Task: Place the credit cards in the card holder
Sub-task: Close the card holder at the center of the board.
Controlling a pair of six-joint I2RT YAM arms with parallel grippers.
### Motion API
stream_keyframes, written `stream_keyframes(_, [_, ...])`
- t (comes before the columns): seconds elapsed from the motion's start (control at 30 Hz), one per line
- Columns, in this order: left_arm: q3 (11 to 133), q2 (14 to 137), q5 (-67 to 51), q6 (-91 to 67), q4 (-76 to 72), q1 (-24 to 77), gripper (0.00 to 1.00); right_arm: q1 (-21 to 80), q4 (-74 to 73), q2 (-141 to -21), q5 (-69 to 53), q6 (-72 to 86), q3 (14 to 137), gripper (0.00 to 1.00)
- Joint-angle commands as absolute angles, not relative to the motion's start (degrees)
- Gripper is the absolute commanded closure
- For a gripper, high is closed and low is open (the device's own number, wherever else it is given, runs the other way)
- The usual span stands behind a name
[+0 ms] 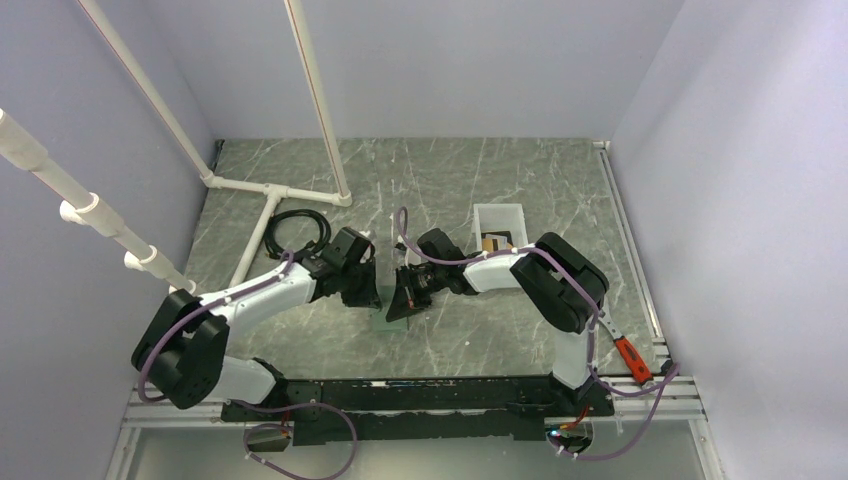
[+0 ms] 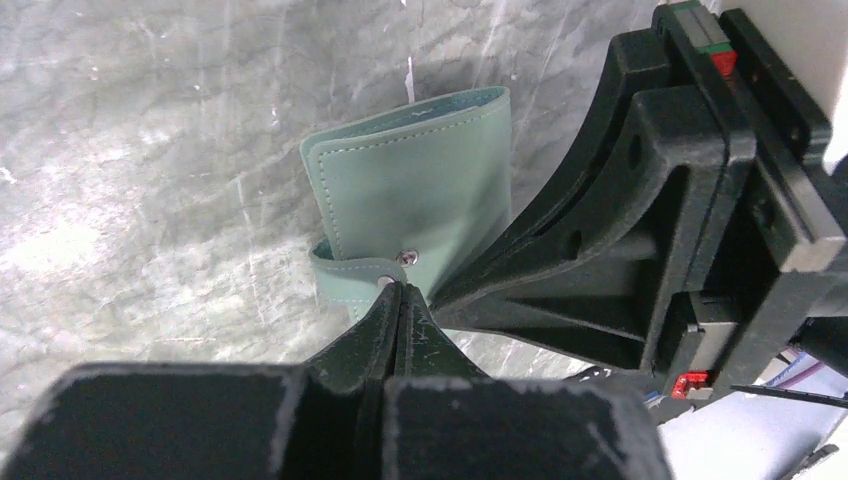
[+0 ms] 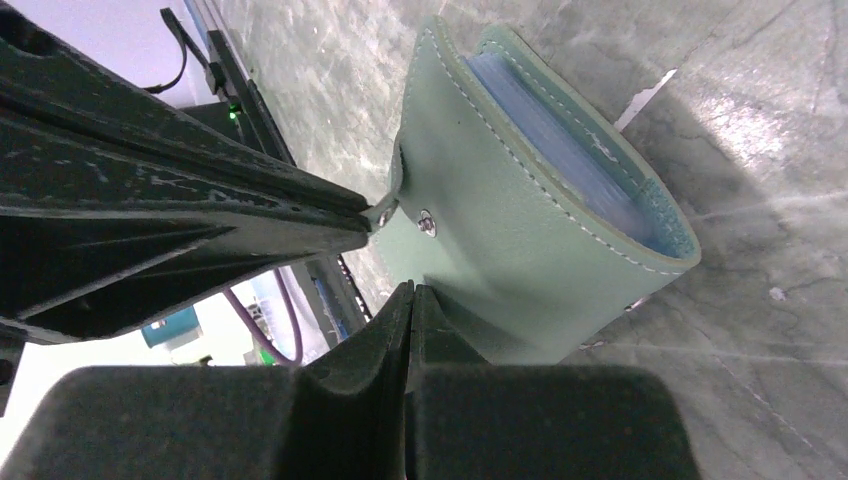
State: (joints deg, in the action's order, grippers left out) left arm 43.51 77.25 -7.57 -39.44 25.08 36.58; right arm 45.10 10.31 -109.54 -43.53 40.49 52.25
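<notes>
- On the worktop (image 1: 470,340), between both arms, lay the folded sage-green card holder (image 2: 420,190).
- The left tool (image 2: 398,290) was pinched tight on its snap strap.
- The right tool (image 3: 412,290) had fingers together, tips against the holder.

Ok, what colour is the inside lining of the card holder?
Light blue inside, sage green outside. The right wrist view shows the card holder lining best.
</notes>
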Motion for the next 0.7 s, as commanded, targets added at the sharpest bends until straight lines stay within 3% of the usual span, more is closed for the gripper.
stream_keyframes(0.0, [45.51,78.89,-11.53,-37.98,21.23,36.82,1.0,45.53,8.01,-111.93,-36.56,37.84,52.56,1.0])
stream_keyframes(0.67, [45.1,81.35,-11.96,-37.45,20.21,36.78,1.0,45.53,7.82,-112.41,-36.74,37.88,52.73,1.0])
